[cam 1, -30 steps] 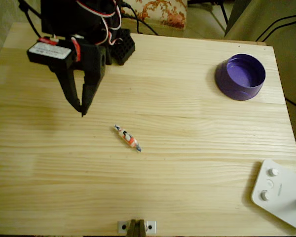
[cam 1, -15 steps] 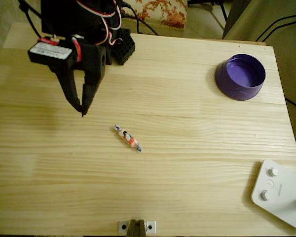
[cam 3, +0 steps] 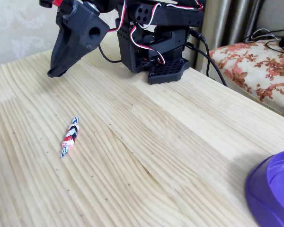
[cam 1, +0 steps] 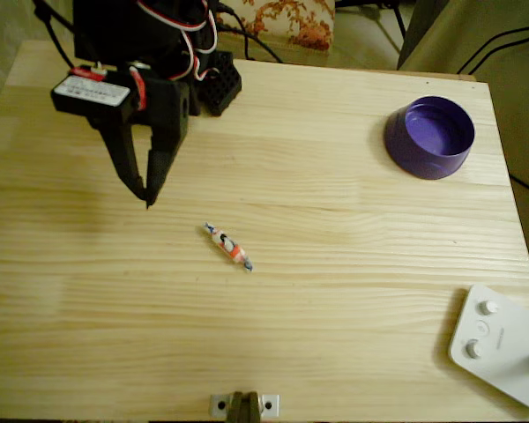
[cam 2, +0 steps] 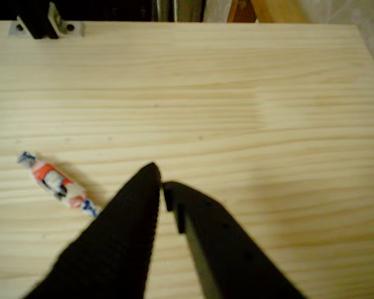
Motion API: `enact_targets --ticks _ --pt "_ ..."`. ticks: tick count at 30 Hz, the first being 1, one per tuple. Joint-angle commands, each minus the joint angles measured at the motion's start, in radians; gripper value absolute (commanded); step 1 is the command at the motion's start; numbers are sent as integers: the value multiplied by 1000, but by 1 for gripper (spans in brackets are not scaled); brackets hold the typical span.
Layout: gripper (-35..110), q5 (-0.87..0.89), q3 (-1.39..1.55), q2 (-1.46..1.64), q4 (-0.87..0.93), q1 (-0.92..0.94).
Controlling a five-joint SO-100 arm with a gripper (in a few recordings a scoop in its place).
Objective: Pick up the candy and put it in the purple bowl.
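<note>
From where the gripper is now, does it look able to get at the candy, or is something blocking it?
Probably yes. The candy lies alone on bare table, and nothing stands between it and the gripper. The jaws look nearly closed in the wrist view, so they would need to open first.

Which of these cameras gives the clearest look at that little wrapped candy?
The fixed view: the candy sits near, sharp, with stripes and twisted ends visible. In the wrist view it's blurrier, at the left. In the overhead view it's small.
</note>
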Motion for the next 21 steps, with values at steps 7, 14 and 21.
enact_targets --ticks 7,14,21 --pt "0 3 2 64 0 17" --pt "0 0 -75 0 -17 29" --pt "0 0 -258 -189 -21 26"
